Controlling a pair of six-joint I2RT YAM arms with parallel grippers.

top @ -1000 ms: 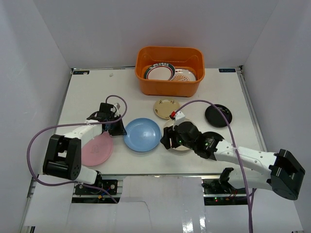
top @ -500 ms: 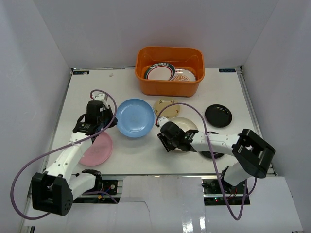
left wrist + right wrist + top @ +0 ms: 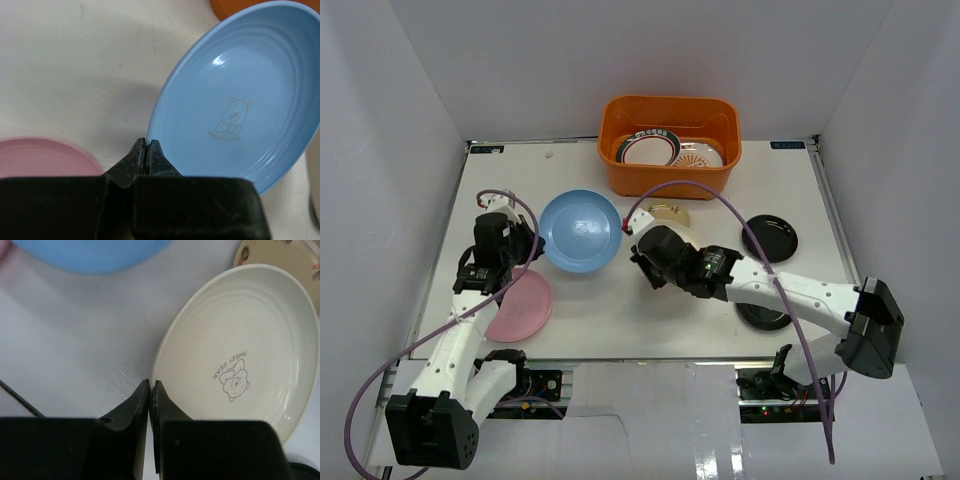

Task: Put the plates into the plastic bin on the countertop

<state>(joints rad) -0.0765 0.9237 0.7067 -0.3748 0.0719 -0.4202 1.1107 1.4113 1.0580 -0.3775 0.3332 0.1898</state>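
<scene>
The left gripper (image 3: 146,148) is pinched on the near rim of the light blue plate (image 3: 581,230), its two fingers pressed together with only the plate's edge between them. The plate sits tilted, its hollow facing the wrist camera and a small bear print showing inside, and it throws a soft shadow on the countertop (image 3: 600,325) below. From above, this plate lies left of centre, between the left arm and the plastic bin (image 3: 665,180), which stands at the far edge of the countertop. The pink plate (image 3: 520,305) lies flat on the countertop near the left arm, just beside the gripper and apart from the blue one. The right gripper (image 3: 150,388) is clamped in the same way on the rim of the cream plate (image 3: 235,350) – fingers closed on its near edge, the bear print inside showing the wrong way up to the wrist camera. The small tan plate (image 3: 280,252) sits just past the cream plate's far rim, on the bin's side. Two white plates with patterned rims (image 3: 648,148) lie side by side on the bin's floor. One black plate (image 3: 770,238) rests on the countertop to the right, and a second black plate (image 3: 765,318) lies nearer the front, partly hidden under the right arm.
</scene>
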